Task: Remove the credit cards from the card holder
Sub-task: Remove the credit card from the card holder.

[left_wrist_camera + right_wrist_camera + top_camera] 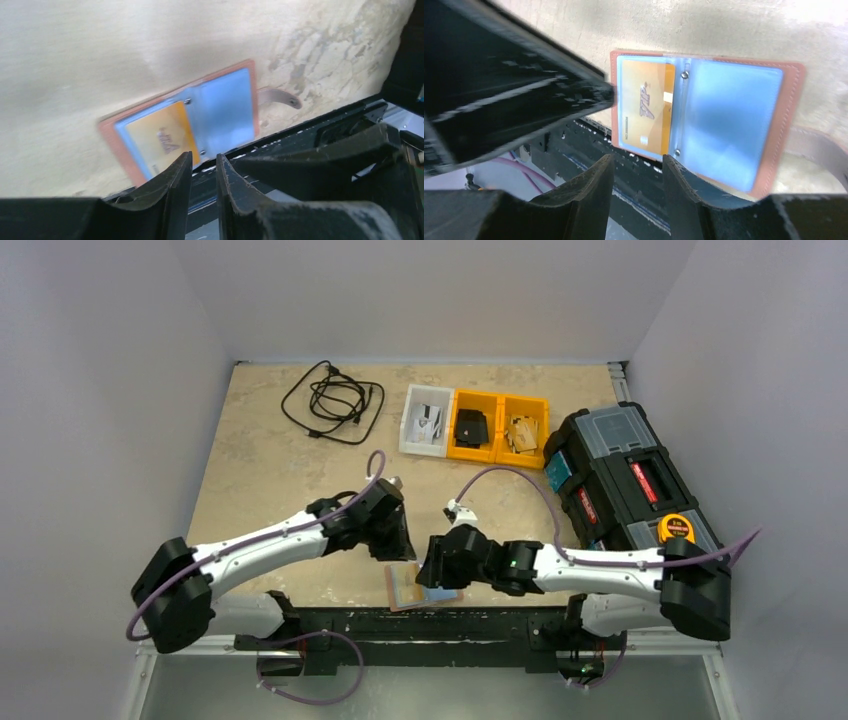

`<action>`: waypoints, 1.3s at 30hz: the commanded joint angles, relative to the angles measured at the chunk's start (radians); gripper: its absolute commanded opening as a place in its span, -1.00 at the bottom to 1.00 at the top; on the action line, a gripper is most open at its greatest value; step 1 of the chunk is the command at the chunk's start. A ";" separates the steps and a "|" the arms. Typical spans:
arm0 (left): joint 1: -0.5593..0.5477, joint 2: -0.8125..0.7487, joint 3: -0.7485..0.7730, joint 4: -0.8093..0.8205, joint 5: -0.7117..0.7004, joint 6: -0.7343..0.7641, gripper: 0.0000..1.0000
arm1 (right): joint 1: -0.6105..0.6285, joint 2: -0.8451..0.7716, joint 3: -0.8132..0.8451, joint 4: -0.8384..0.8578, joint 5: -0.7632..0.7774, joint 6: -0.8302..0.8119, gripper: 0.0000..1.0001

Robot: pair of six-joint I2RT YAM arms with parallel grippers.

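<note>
The card holder lies opened flat at the near edge of the table, inner side up. An orange-gold card sits tucked in one clear sleeve. The other sleeve looks plain blue, and I cannot tell whether a card is in it. My left gripper hovers above the holder with its fingers a narrow slit apart and nothing between them. My right gripper hangs close over the holder too (coming in from the right), its fingers parted wider and also gripping nothing.
</note>
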 commanded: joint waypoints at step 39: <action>0.027 0.028 -0.183 0.080 0.030 0.031 -0.87 | -0.115 0.335 -0.092 0.418 -0.244 -0.040 -0.24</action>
